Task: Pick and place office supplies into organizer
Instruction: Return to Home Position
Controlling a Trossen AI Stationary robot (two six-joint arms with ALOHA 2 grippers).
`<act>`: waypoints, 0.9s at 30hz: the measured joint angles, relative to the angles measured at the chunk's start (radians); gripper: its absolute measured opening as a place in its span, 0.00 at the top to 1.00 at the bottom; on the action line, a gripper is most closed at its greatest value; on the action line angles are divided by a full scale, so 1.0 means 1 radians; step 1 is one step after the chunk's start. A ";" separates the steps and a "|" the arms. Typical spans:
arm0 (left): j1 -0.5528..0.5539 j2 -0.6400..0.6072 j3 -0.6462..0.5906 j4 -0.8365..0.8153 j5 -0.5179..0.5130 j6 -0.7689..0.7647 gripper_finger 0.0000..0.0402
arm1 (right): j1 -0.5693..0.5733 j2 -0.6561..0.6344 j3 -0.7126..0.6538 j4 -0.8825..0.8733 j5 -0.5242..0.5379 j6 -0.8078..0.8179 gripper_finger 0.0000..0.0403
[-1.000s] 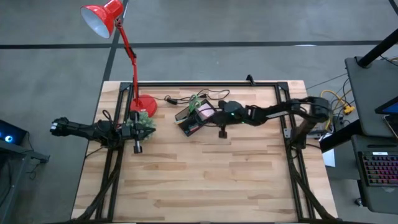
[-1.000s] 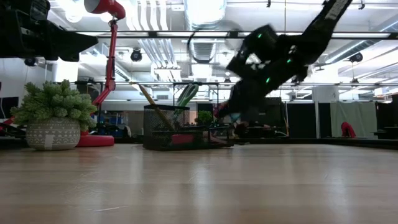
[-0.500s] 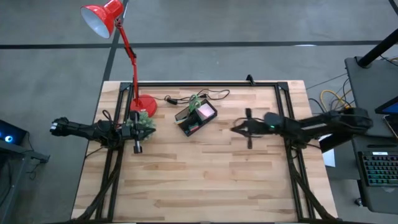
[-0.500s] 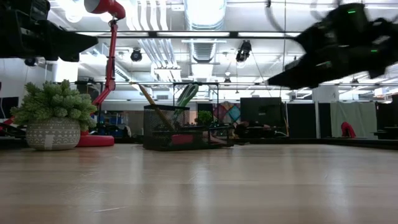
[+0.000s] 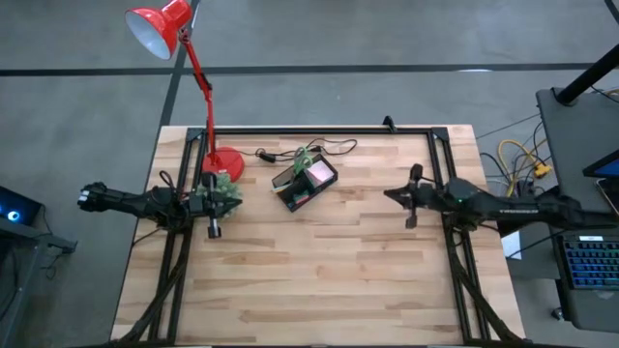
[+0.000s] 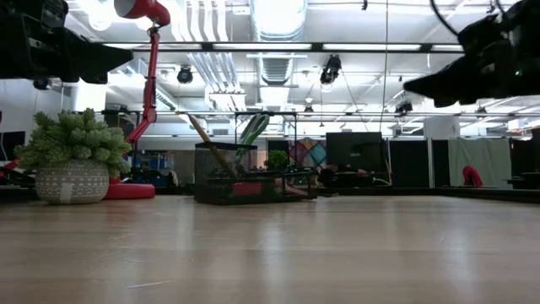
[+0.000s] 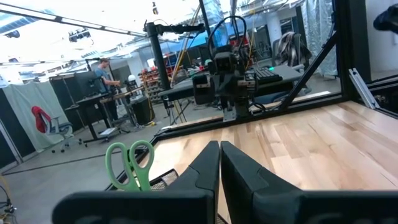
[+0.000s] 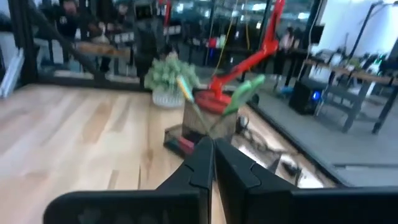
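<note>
The organizer (image 5: 305,184) is a black mesh box on the far middle of the table; the low view shows it as a dark basket (image 6: 253,173). Green-handled scissors (image 6: 253,131) and a thin pencil (image 6: 207,139) stand in it, and a pink sticky-note pad (image 5: 316,173) lies inside. My right gripper (image 5: 389,194) hovers shut to the organizer's right, well clear of it, and points at it (image 8: 212,146). My left gripper (image 7: 219,148) waits shut at the table's left side, above the potted plant. The scissor handles (image 7: 130,165) show in front of it.
A red desk lamp stands with its round base (image 5: 224,161) at the far left. A small potted plant (image 5: 222,188) sits beside it under my left arm. A black cable (image 5: 329,148) lies behind the organizer. Bare wooden table (image 5: 319,280) stretches across the near half.
My right gripper has drawn back from directly over the organizer toward the table's right edge, rising as it went, and now hangs far from the box. The organizer and its contents have stayed in place.
</note>
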 joint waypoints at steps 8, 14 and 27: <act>0.000 0.002 0.000 -0.002 0.000 -0.001 1.00 | 0.000 -0.268 0.000 -0.294 -0.041 0.060 0.98; 0.000 0.004 0.000 0.001 0.001 -0.029 1.00 | 0.001 -0.351 0.001 -0.321 -0.077 0.055 0.98; 0.000 0.005 -0.001 -0.002 0.140 -0.184 1.00 | 0.000 -0.322 0.001 -0.319 -0.078 0.062 0.98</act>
